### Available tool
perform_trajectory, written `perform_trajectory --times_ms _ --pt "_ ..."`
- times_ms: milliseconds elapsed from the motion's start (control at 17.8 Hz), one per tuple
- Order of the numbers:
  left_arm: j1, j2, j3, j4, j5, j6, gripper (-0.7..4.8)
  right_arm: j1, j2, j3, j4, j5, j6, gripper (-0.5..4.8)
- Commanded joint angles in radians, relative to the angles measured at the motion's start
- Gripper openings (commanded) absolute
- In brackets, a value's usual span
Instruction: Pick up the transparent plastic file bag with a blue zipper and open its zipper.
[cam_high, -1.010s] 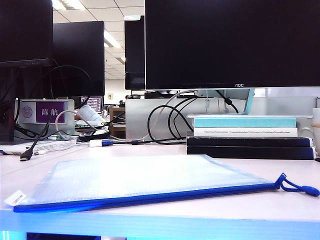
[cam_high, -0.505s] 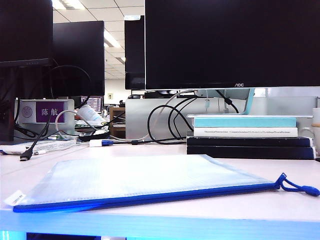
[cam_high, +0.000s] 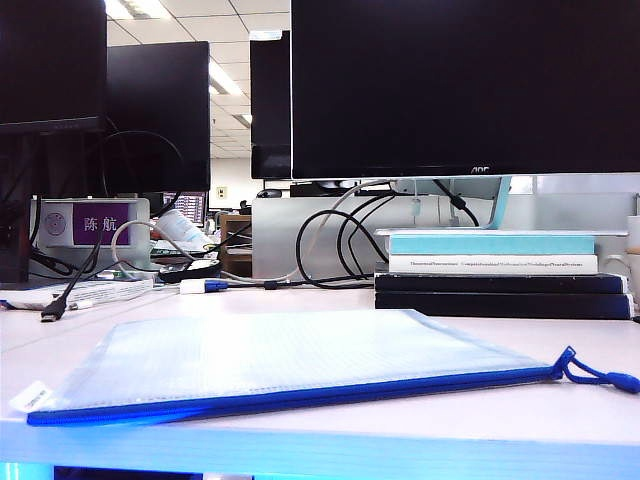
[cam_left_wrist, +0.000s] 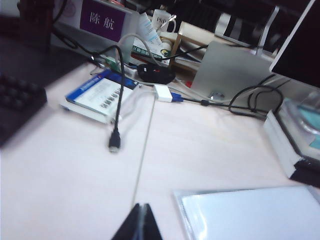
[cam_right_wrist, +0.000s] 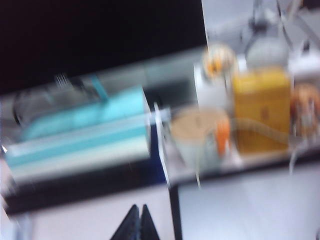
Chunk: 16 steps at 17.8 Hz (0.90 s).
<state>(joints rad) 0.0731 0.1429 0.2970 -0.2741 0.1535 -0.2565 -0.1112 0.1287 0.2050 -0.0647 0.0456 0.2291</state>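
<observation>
The file bag lies flat on the white desk, a translucent whitish pouch with a grid texture. Its blue zipper runs along the near edge and ends in a blue cord pull loop at the right. A small white tag sticks out at its left corner. In the left wrist view a corner of the file bag shows beside my left gripper, which is shut and empty above the desk. My right gripper is shut and empty too, above bare desk facing the books. Neither gripper appears in the exterior view.
Stacked books stand behind the bag at the right, under a large black monitor. Cables, a black USB lead, a blue-and-white booklet and a purple name sign sit at the back left. A keyboard edge lies nearby.
</observation>
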Motion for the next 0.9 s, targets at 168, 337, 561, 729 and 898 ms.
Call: perform_trajectory --times_ms 168,337,561,729,898 --pt "0.000 0.189 0.192 0.000 0.004 0.212 -0.04 0.000 0.291 0.254 -0.001 -0.056 -0.003 -0.02" --pt "-0.002 0.288 0.279 -0.069 0.003 0.330 -0.04 0.001 0.486 0.421 -0.082 -0.191 -0.123 -0.02" --pt "-0.010 0.386 0.389 -0.239 0.043 0.441 -0.04 0.001 0.632 0.555 -0.169 -0.366 -0.309 -0.01" --pt "-0.041 0.424 0.426 -0.298 0.097 0.451 -0.04 0.003 0.719 0.600 -0.211 -0.536 -0.320 -0.01" --pt "-0.139 0.477 0.426 -0.360 0.093 0.452 -0.04 0.064 0.834 0.621 -0.318 -0.615 -0.370 -0.01"
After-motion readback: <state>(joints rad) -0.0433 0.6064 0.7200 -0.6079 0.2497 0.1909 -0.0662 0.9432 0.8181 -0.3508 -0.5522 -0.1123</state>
